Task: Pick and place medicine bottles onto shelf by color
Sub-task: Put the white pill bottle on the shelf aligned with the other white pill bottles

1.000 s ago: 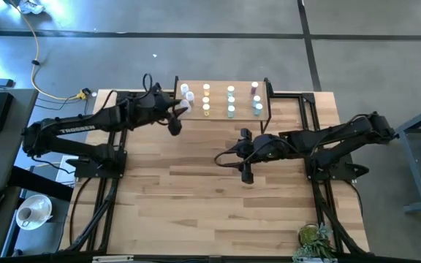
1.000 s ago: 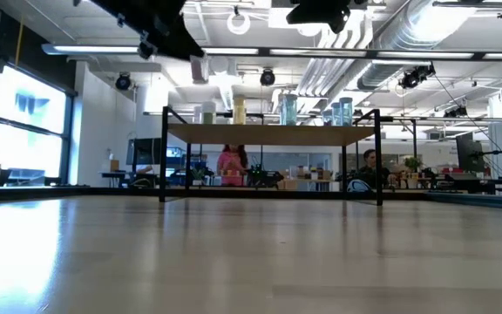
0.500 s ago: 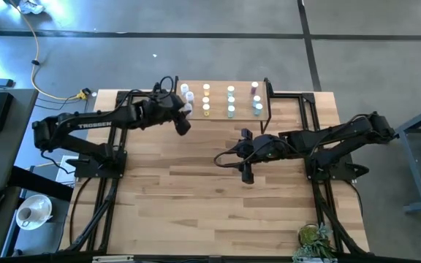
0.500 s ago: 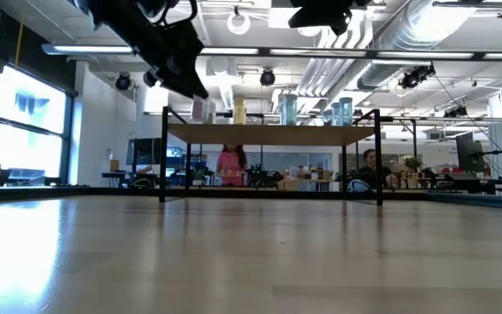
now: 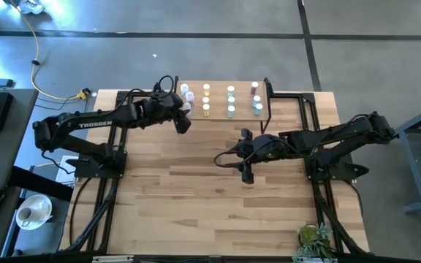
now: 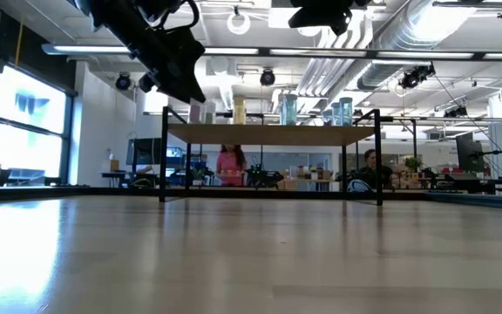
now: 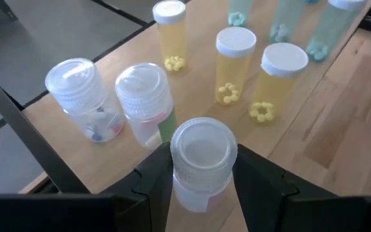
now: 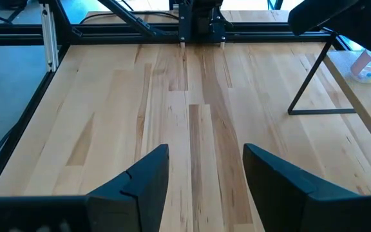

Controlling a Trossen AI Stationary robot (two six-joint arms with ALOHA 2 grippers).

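At the shelf's near-left corner: left gripper (image 7: 201,193), reached by the left arm stretched across the table from its base, wrist raised above shelf height in the low view.
Left gripper state: clenched on a clear bottle (image 7: 201,161), whose body is seen between the two dark fingers (image 7: 263,183).
Held bottle: clear ribbed plastic, pale translucent screw cap, white label low on the body; held upright over the shelf's edge, just beside two other bottles.
Shelf (image 5: 221,115): light-wood rectangular board on thin black metal legs, set at the far edge of the table (image 5: 210,212).
White-capped pair (image 7: 108,103): two clear, ribbed-cap bottles standing upright at the shelf's left end, close together, small coloured contents visible inside.
Yellow bottles (image 7: 234,67): three translucent yellow cylinders with flat white caps, yellow pills seen in each; stood in a column to the right of the clear pair.
Teal bottles (image 7: 330,29): only partly seen, further right along the shelf.
Purple bottle (image 5: 254,89): at the shelf's right end, far side.
Right gripper (image 8: 205,174): released, nothing between its fingers; held over bare planks in front of the shelf, well apart from it, arm bent inward from the table's right side.
Table: pale jointed wood planks, smooth finish.
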